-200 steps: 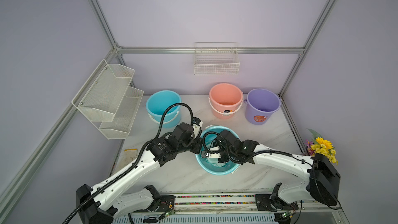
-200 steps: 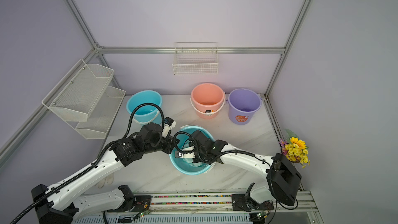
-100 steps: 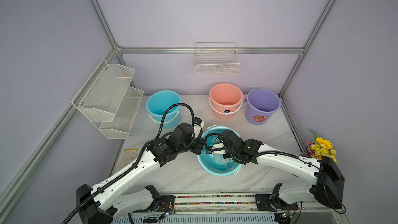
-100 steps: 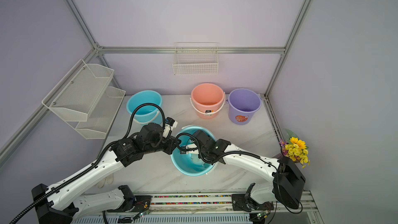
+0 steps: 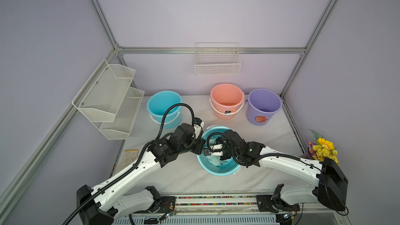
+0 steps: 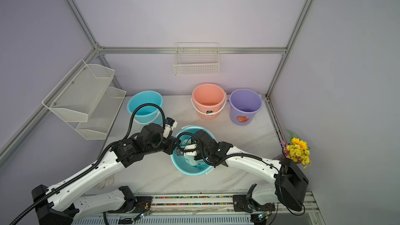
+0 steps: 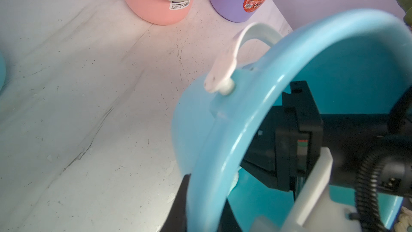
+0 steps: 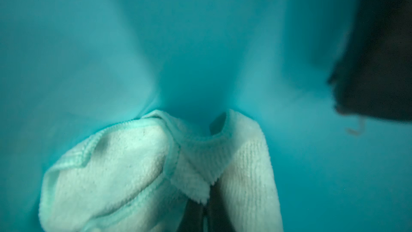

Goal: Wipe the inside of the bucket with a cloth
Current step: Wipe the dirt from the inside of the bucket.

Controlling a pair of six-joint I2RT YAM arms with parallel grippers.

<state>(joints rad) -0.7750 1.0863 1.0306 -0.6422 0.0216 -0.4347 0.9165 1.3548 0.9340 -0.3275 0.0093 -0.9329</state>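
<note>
Right tool (image 8: 206, 208) pinches crumpled pale-mint cloth (image 8: 124, 168) inside bucket (image 8: 200, 41).

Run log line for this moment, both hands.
phase: wiping inside bucket | left hand: shut on bucket rim | right hand: inside bucket, shut on cloth | cloth: against inner surface

cloth (image 8: 133, 164) in bucket (image 5: 216, 170), front of table (image 5: 270, 139), three buckets (image 5: 227, 98) behind it, flowers (image 5: 322, 150) at right edge
</note>
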